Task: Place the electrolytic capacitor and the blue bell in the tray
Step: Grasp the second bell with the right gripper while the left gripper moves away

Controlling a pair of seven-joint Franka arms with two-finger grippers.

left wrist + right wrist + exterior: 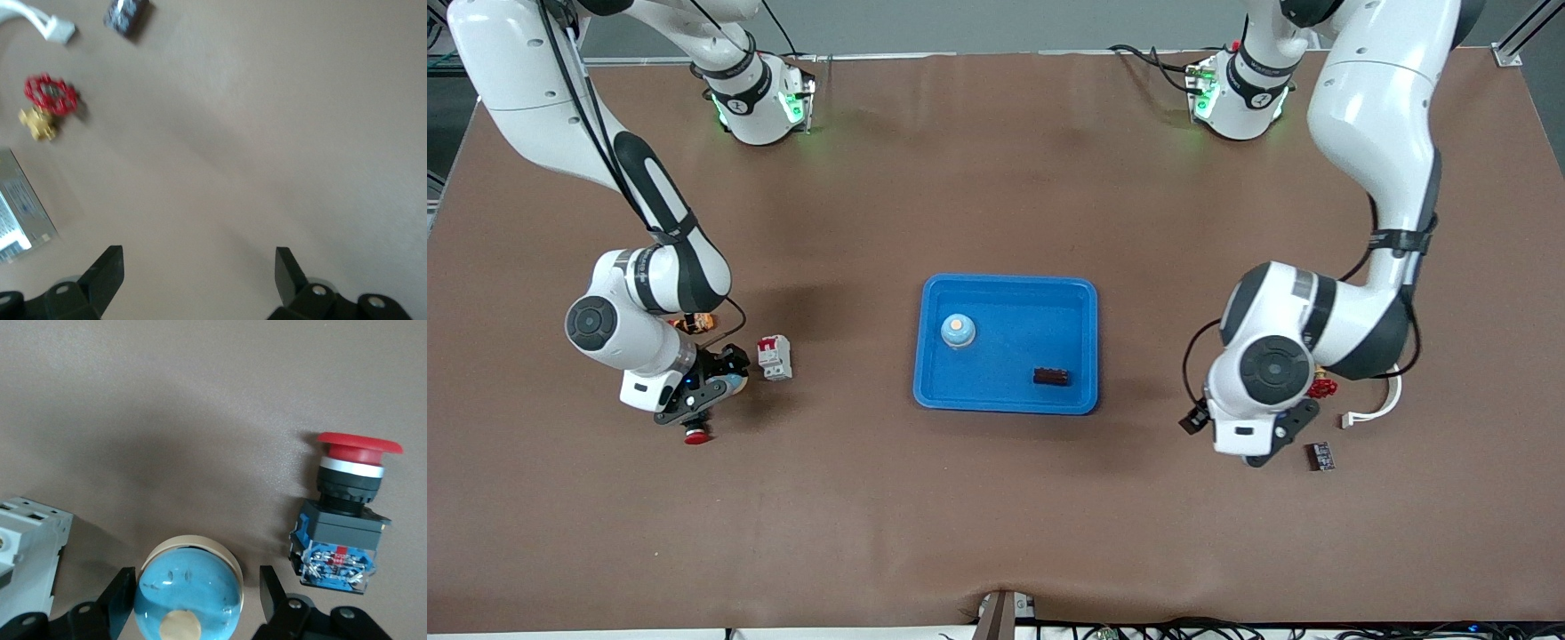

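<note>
Front view: the shallow bright blue rectangular plastic tray point(1005, 391) sits in the middle of the frame. It holds a small pale blue round piece with a tan top point(958, 331) and a dark brown rectangular block point(1052, 377), well apart from each other.

Toward the right arm's end of the table, at mid height in the frame, the right gripper point(716, 394) is down at the table. Its fingers stand spread around the blue dome-shaped bell with a cream rim point(733, 383). The bell is on the table, well apart from the tray. A white circuit breaker with a red switch point(775, 357) stands just beside the bell. A red mushroom push button on a blue and black body point(696, 435) lies lower in the frame.

Toward the left arm's end, the left gripper point(1267, 447) hangs well above bare brown table point(996, 533). Near it are a red-handled brass valve point(1323, 388), a white cable connector point(1371, 411) and a small dark chip module point(1320, 457).

Left wrist view: the left gripper point(199, 267) has its fingers wide apart with only bare table between them. The valve point(48, 103), connector point(50, 25) and chip module point(127, 15) lie well away from them.

Right wrist view: the right gripper point(197, 600) brackets the bell point(189, 587). One finger point(122, 597) is right at the rim; the other stands slightly clear. The breaker point(27, 547) and the push button point(343, 520) flank it.
</note>
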